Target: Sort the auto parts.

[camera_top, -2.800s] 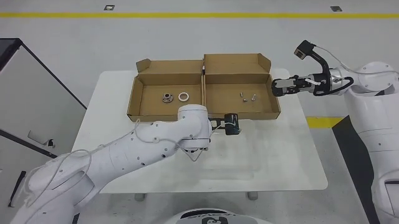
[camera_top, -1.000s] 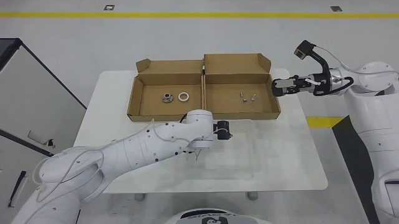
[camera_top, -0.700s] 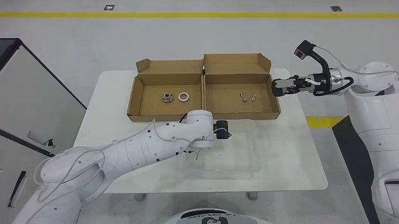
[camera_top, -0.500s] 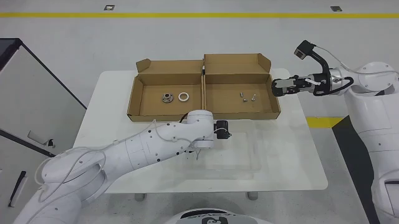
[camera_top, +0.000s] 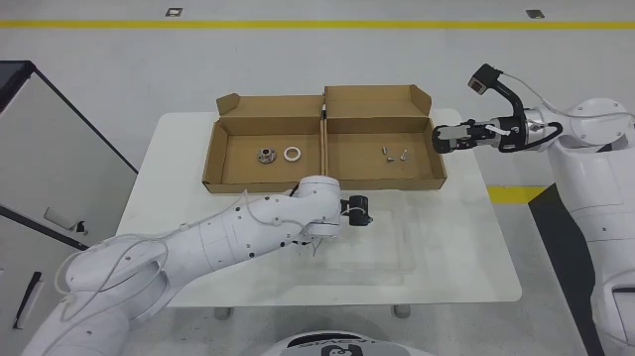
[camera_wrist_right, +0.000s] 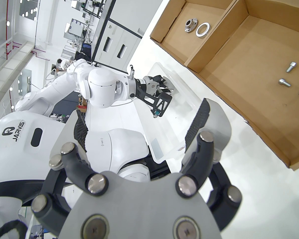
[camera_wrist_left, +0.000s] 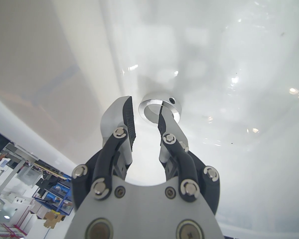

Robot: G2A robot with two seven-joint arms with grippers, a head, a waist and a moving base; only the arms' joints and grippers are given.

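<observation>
With the metal ring (camera_wrist_left: 173, 103) lying in the clear tray (camera_top: 417, 257) near the table's (camera_top: 471, 257) front edge, the left gripper (camera_wrist_left: 144, 104) hangs spread, one finger inside its bore, so the grasp seems in hand; next comes pinching its wall and lifting.

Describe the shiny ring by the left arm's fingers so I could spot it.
On the white table, nearer the robot than the cardboard boxes, lies a clear tray. In it, at the left arm's open fingers, sits a silver ring. It is thick-walled with a small side hole, and lies outside the boxes.
</observation>
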